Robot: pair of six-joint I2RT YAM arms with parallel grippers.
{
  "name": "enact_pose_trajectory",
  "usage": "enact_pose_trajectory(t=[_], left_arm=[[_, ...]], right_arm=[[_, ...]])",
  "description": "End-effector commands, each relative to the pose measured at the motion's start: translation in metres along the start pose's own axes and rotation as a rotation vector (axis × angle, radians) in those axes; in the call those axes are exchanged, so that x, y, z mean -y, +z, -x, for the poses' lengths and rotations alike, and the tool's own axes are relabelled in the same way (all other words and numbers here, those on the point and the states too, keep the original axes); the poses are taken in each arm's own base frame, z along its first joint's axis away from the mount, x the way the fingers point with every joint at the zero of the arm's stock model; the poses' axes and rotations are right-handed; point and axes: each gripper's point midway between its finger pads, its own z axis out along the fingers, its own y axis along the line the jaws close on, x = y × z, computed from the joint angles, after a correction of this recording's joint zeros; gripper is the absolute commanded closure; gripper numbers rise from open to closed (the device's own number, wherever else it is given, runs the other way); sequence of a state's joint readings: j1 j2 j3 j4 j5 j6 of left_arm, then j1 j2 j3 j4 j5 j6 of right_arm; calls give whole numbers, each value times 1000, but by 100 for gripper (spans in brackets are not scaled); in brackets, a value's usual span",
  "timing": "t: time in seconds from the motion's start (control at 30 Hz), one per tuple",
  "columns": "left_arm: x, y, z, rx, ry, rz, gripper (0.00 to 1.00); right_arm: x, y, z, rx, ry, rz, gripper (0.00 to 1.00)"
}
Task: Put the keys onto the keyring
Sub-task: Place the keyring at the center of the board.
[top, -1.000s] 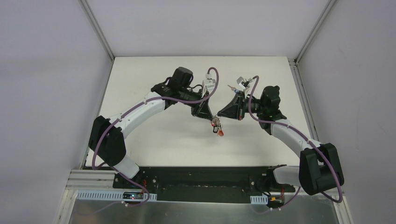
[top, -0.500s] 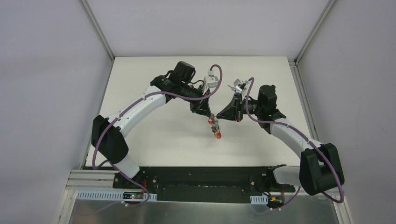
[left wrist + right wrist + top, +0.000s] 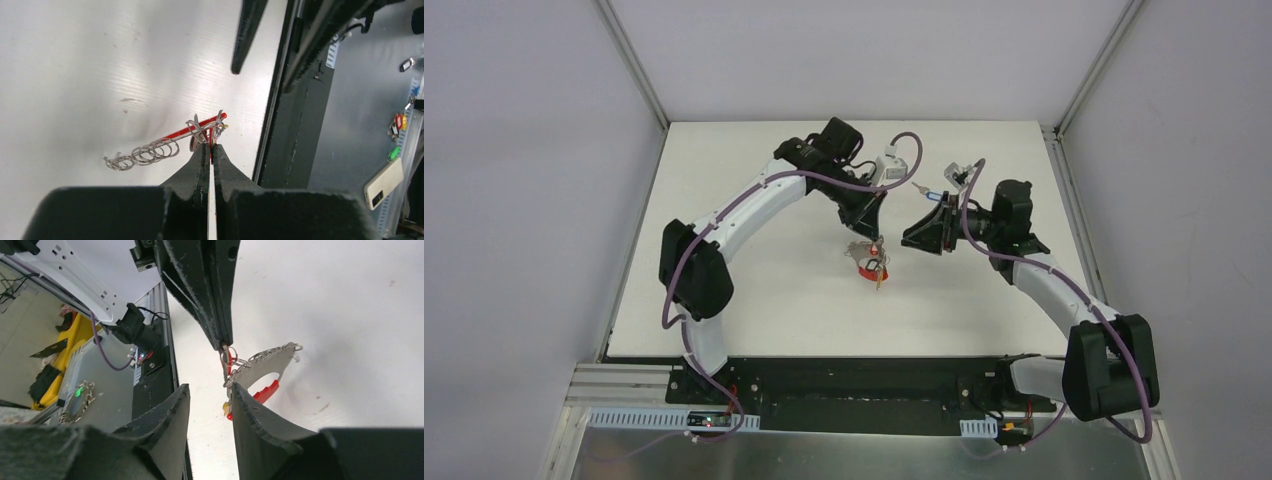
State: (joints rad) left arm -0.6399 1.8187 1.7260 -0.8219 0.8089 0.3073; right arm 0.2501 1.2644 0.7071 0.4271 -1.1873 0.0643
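The keyring point(image 3: 865, 264) is gripped at one end by the clenched left pincer point(image 3: 875, 241) and is hung over the middle of the white desk point(image 3: 754, 290), its red half and its grey half with the metal clips both in view. A small orange-yellow tag point(image 3: 880, 279) is seen at its near end. The right pincer point(image 3: 910, 238) is held just to the right, released, with nothing between its fingers.

- I see bare bench point(image 3: 744, 300) left of and nearer than the held keyring point(image 3: 865, 267).
- My left gripper point(image 3: 875, 241) blocks its far side, and the right gripper point(image 3: 906, 241) stands close beside it.
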Motion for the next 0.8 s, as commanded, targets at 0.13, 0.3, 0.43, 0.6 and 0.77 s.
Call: enact_pose_trajectory(t=[0.13, 0.3, 0.43, 0.6, 0.77], left_arm=[[-15, -7, 33, 28, 9, 63, 100], [-18, 18, -5, -48, -85, 39, 100], [-7, 50, -41, -126, -128, -2, 100], [11, 88, -77, -225, -195, -75, 100], [14, 109, -96, -268, -223, -80, 100]], right_arm=[[-3, -23, 38, 71, -81, -64, 57], [4, -35, 37, 39, -107, -135, 52], [10, -46, 36, 39, -112, -190, 49], [16, -65, 25, 19, -116, -263, 47], [15, -76, 12, 8, -89, -293, 44]])
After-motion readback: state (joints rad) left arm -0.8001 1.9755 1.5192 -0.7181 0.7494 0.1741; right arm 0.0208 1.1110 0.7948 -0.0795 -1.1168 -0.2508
